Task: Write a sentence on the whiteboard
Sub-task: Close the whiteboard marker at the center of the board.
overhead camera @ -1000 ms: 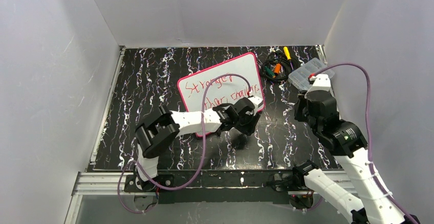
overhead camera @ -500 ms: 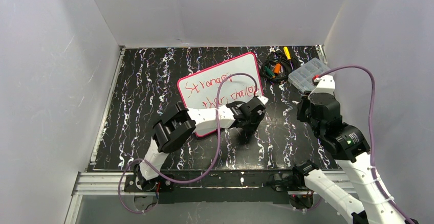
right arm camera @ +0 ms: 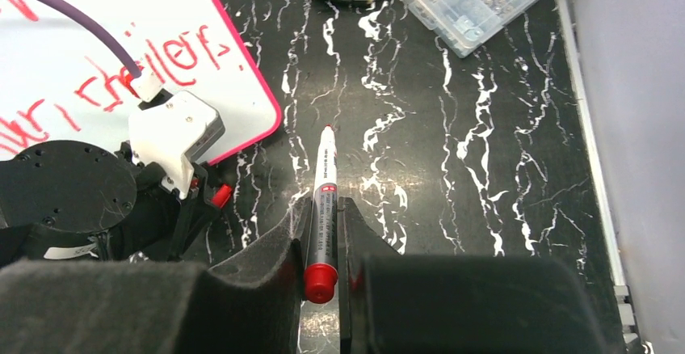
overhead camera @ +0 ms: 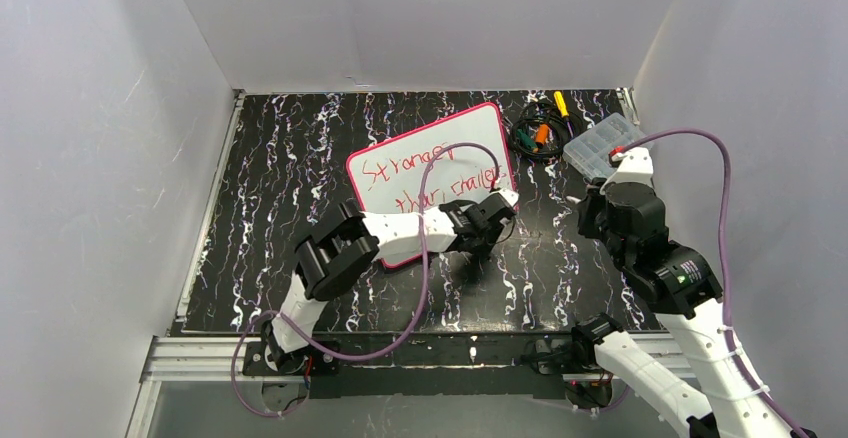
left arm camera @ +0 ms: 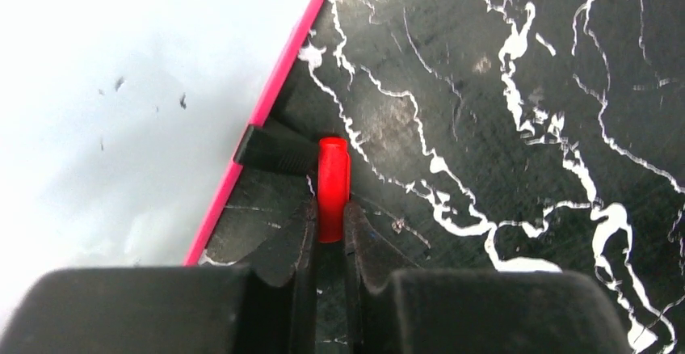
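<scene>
Two slanted lines of red handwriting, the sentence (overhead camera: 432, 180), cross the whiteboard (overhead camera: 470, 128), which lies tilted at the centre of the overhead view on the black marbled table (overhead camera: 280, 158). Just off its lower right edge, beside a black clip (left arm camera: 275, 150), the left gripper (left arm camera: 329, 217) has its fingers clamped on a red cap (left arm camera: 333, 178). Further right, the right gripper (right arm camera: 323, 229) pinches a marker (right arm camera: 325, 184) lengthwise above the table. At the upper right sit a clear compartment box (overhead camera: 603, 144) and a cable bundle (overhead camera: 535, 133).

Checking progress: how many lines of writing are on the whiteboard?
2: upper line across the whiteboard's upper part, lower line just beneath. The left arm may hide more.
</scene>
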`<state>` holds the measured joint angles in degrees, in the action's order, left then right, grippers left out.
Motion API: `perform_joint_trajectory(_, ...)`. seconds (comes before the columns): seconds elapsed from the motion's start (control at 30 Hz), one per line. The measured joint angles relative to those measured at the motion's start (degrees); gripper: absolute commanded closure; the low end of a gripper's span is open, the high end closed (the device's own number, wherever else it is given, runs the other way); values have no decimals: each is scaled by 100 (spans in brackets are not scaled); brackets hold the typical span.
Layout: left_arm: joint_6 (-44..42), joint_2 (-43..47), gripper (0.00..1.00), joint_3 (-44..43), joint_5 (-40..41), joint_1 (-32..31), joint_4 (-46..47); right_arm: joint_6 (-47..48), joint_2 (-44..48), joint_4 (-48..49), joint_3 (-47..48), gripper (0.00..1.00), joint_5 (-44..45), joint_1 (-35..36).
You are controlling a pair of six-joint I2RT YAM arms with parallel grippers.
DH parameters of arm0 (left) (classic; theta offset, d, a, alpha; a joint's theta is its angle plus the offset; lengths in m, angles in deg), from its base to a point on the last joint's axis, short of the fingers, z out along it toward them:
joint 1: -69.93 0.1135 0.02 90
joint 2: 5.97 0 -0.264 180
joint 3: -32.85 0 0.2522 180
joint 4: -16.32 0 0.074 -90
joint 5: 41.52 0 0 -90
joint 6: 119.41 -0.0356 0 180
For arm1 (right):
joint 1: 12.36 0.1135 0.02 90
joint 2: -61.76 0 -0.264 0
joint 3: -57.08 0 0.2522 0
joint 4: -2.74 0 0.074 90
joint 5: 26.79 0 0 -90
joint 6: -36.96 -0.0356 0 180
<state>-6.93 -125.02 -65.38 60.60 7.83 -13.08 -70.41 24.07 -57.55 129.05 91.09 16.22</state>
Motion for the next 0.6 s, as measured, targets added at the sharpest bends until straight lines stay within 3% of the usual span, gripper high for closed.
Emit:
perform_joint_trajectory(0.2, -195, 872, 100, 1344, -446, 0, 688, 4, -2, 2, 0, 99, -411, 0)
perform_joint_trajectory(0.4, -509, 2389, 100, 2675, -1338, 2, 1141, 87, -101, 46, 0, 99, -1279, 0)
perform_joint_trajectory(0.6, -855, 4089, 100, 2892, -2308, 184, 970, 85, -251, 367, 0, 99, -2887, -2)
